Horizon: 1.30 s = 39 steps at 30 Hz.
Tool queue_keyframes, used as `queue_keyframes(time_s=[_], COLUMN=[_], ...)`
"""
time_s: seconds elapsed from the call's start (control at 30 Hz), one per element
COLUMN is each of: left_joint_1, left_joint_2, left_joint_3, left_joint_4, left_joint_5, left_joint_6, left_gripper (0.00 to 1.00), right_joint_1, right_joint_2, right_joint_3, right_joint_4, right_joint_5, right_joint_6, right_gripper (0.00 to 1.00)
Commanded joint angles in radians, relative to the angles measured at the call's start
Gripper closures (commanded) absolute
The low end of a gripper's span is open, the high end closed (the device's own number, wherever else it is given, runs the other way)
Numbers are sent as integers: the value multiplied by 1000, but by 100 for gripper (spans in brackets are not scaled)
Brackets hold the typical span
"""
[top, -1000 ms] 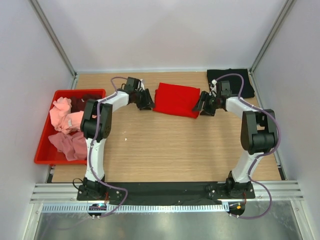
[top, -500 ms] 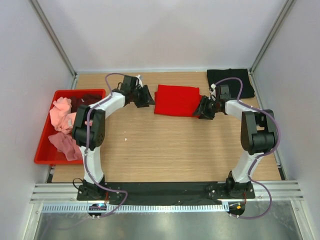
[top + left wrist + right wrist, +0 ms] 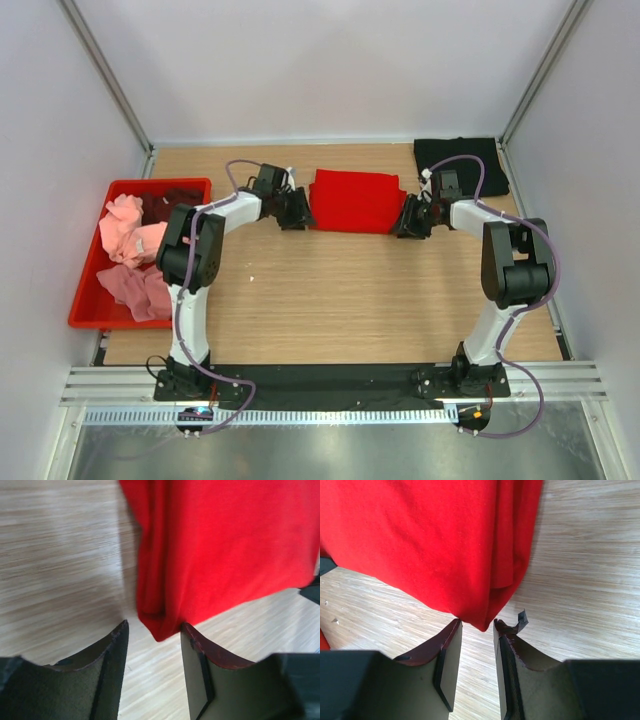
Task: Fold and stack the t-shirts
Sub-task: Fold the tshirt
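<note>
- Red crate (image 3: 84, 300): well to the left of the left gripper (image 3: 299, 210), on the wooden table (image 3: 330, 300); it holds loose shirts: light pink t-shirt (image 3: 125, 228) bunched in the middle, dusty rose t-shirt (image 3: 135, 288) at the near end, dark maroon t-shirt (image 3: 170, 203) at the far end, on the side nearest that gripper.
- Left gripper (image 3: 154, 627): low over the table, pointing right at the left edge of the red t-shirt (image 3: 352, 200); the jaws stand apart with a clear gap; in the left wrist view the near left corner of the red t-shirt (image 3: 225, 540) hangs at the mouth of that gap, just beyond the fingertips (image 3: 120, 630); nothing is clamped, though the right finger may brush the cloth, which I cannot tell.
- Red t-shirt: folded into a flat rectangle, lying between the two grippers; its layered left fold faces the left gripper, its right fold the right gripper.
- Right gripper (image 3: 404, 218): low over the table, pointing left at the shirt's right edge; in the right wrist view the jaws (image 3: 476, 623) stand apart by a narrow gap, narrower than the left pair's; the near right corner of the red t-shirt (image 3: 420, 535) comes down to the fingertips (image 3: 452, 630) at the mouth of the gap; no grip shows.
- Black t-shirt (image 3: 497, 160): lying flat behind and to the right of the right gripper, in the far right corner; apart from the red one.
</note>
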Motion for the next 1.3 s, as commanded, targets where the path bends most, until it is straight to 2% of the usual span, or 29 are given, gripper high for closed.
queue_keyframes(time_s=[0.0,0.03,0.07,0.1,0.17,0.2,0.37,0.53,0.77,0.8,0.9,0.93,1.03,1.13,1.2,1.27], left_joint_1=[1,2,2,1,1,2,1,1,1,2,1,2,1,2,-2,-6], left_joint_2=[23,27,30,31,36,34,-7,-55,-104,-108,-131,-139,-171,-211,-210,-181], left_joint_3=[31,31,30,27,23,22,-42,-65,-63,-58,-50,-49,-15,39,89,128], left_joint_4=[7,7,9,9,5,-4,-14,-103,-158,-186,-227,-240,-309,-314,-243,-152], left_joint_5=[20,18,18,15,8,-1,-51,-136,-117,-112,-107,-109,-150,-118,-62,56], left_joint_6=[21,21,21,17,12,9,-11,-9,-8,-9,-14,-17,-8,-18,-37,-80], left_gripper=[55,57,61,77,93,100,100,100,100,92,76,74,66,64,64,63], right_joint_1=[-1,-3,-4,-3,-1,-3,-3,-3,-1,-3,-1,-3,-3,-4,-9,-23], right_joint_2=[-9,0,3,8,14,11,-24,-86,-145,-147,-179,-205,-243,-270,-267,-223], right_joint_3=[15,15,16,15,13,9,-40,-112,-174,-171,-181,-183,-148,-77,-16,18], right_joint_4=[4,6,6,7,-14,-20,-31,-53,-37,-42,-47,-51,-144,-253,-263,-193], right_joint_5=[18,18,19,21,42,50,90,193,199,190,158,156,125,151,89,23], right_joint_6=[-32,-30,-32,-36,-53,-68,-61,-64,-52,-52,-29,-24,-12,1,-6,-1], right_gripper=[62,64,75,84,99,99,99,99,99,99,82,67,55,51,53,67])
